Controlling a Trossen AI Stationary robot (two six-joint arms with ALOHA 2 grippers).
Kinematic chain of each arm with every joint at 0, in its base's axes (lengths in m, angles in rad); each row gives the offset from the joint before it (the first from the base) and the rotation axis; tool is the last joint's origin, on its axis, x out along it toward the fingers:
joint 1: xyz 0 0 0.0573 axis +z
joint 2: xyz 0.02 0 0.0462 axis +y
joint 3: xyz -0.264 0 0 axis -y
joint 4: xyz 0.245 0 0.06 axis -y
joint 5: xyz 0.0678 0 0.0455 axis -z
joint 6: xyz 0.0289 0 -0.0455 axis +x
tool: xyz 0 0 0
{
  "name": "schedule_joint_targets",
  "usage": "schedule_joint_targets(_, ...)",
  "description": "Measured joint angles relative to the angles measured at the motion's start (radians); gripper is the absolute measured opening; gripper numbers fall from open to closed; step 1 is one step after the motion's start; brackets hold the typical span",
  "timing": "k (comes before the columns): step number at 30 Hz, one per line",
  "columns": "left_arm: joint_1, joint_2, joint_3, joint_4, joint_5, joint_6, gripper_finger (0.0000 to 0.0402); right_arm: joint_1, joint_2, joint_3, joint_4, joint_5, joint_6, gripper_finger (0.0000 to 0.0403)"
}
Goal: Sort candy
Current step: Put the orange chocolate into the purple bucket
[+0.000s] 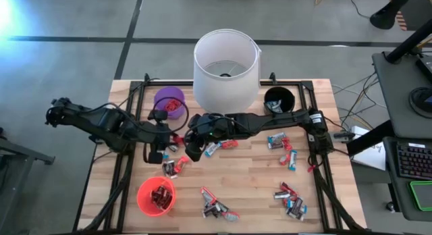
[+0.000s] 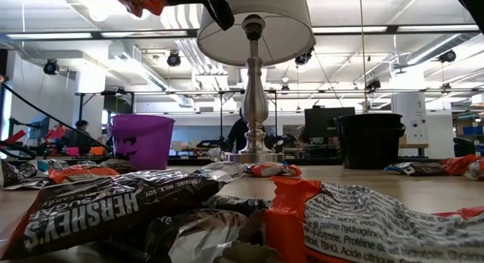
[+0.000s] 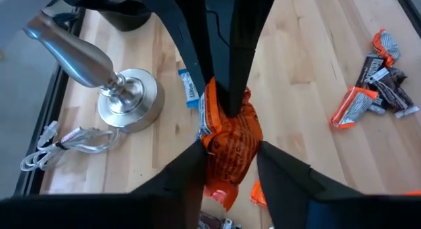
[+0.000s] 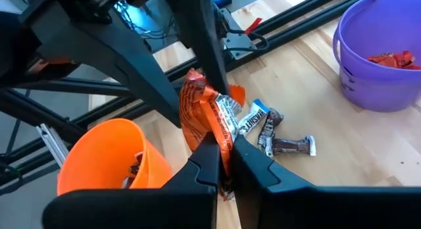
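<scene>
An orange-wrapped candy point(image 3: 230, 133) hangs in the air above the table's left middle, between both grippers. My right gripper point(image 4: 225, 147) reaches in from the table's right and is shut on it. My left gripper point(image 3: 230, 153) comes from the left, with a finger against each side of the wrapper. In the high view the two meet at the candy point(image 1: 177, 140). More candy lies loose on the wood, in a small pile point(image 1: 174, 166) just below the grippers and in others point(image 1: 216, 206) point(image 1: 290, 201) point(image 1: 282, 147). My left gripper has the candy's crinkled wrapper point(image 3: 214, 153) between its two fingers, one on each side. It comes from the table's left, slanting down. The candy is clear of the table. My right gripper pinches one end of the wrapper point(image 4: 220, 133) between its two shut fingers. It comes from the table's right, slanting down. The rest of the candy stands out beyond the fingertips, toward the left gripper's fingers.
A lamp with a white shade point(image 1: 226, 66) stands at the far middle. A purple cup point(image 1: 170, 103) with red candy is at the far left, a black cup point(image 1: 279, 100) at the far right, and an orange cup point(image 1: 156, 196) with dark candy at the near left.
</scene>
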Motion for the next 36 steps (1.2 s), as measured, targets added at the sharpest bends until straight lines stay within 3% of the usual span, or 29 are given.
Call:
schedule_joint_targets(9,0.001,0.006,0.000,-0.018,0.001,0.000,0.0007,0.000,0.000,0.000,0.011,0.001,0.003,0.0013)
schedule_joint_targets(16,0.001,-0.003,0.000,-0.028,0.002,0.000,0.0004,0.003,0.000,0.002,0.018,-0.001,-0.002,0.0020)
schedule_joint_targets(27,0.002,-0.009,0.000,-0.100,-0.007,0.008,0.0000,0.007,0.000,0.003,0.023,-0.015,0.013,0.0113)
schedule_joint_targets(33,0.038,-0.034,0.000,-0.199,-0.042,-0.003,0.0000,0.016,-0.002,0.003,0.013,-0.168,0.035,0.0131)
schedule_joint_targets(36,0.081,-0.051,0.000,-0.245,-0.057,-0.002,0.0000,0.024,-0.002,0.003,-0.024,-0.195,0.060,0.0131)
